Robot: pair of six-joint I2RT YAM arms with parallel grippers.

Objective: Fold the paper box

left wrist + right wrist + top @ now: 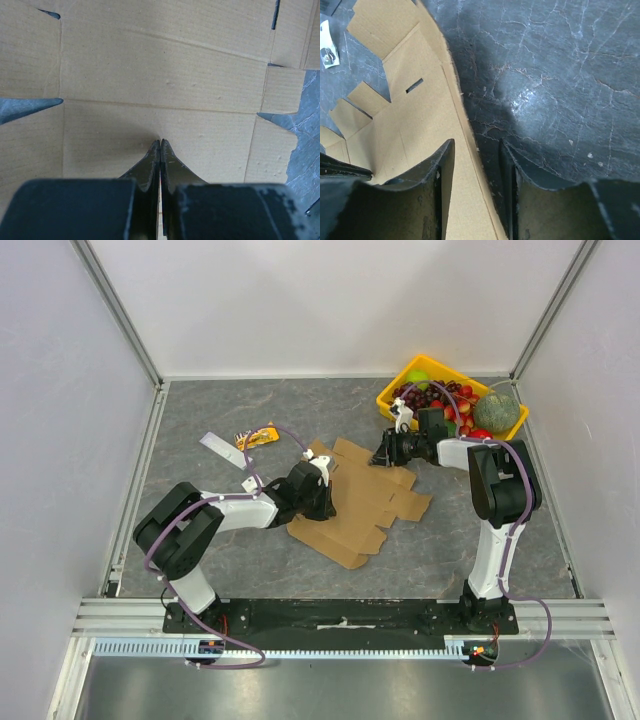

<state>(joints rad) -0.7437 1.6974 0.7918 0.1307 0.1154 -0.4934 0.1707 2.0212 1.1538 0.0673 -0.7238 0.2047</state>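
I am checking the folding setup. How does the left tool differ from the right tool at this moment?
The left tool has its jaws shut together; the right tool has them apart. The left tool's tips sit well inside the cardboard sheet; the right tool straddles the sheet's edge, half over cardboard, half over the gray table. Both are dark and down low at the sheet.

On my overhead feed the left gripper (322, 495) is down on the near-left part of the flat paper box (360, 510) and the right gripper (383, 454) is at its far edge. Yellow fruit tray (398, 392) sits just beyond the right gripper, snack packet (258, 436) beyond the left one.
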